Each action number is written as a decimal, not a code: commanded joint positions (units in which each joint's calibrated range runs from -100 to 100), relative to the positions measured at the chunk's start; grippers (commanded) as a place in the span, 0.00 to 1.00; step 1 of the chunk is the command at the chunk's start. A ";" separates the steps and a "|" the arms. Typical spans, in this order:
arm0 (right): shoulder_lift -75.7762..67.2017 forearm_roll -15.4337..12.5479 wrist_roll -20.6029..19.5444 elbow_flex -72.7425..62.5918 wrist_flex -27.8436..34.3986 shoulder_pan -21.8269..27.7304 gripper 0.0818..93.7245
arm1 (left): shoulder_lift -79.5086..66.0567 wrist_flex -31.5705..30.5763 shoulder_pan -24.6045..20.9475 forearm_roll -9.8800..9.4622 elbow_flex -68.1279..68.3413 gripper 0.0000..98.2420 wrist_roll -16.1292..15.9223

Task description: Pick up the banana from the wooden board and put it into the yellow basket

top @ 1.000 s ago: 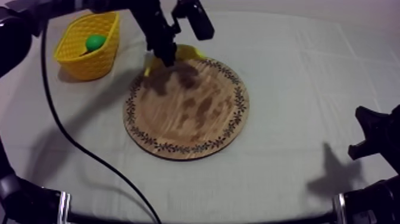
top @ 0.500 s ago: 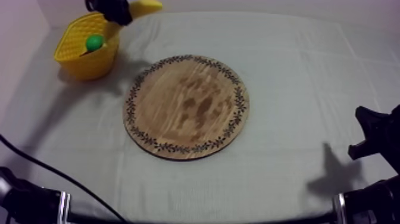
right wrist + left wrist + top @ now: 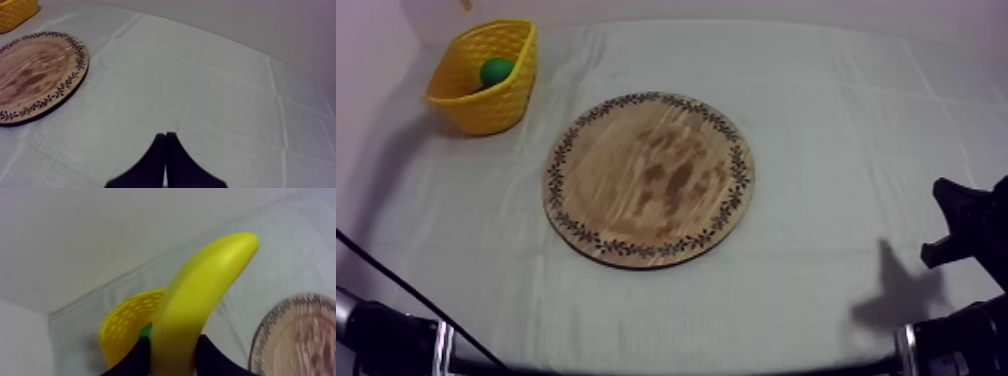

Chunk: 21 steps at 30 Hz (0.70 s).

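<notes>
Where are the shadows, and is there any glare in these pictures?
Top view: a dark shadow lies on the cloth beside the right arm, and a softer one at the foot of the yellow basket. Left wrist view: the banana carries a soft sheen, no hard glare. Right wrist view: the wooden board throws a thin dark shadow under its near edge.

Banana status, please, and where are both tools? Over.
Left tool shut on banana, held near basket. Right tool shut, idle over cloth. Green fruit in basket; nothing seen blocking.
</notes>
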 commanded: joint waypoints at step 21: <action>0.00 0.00 -0.10 -0.03 0.01 0.00 0.00 | 17.65 -6.81 -3.89 -2.15 3.24 0.18 7.05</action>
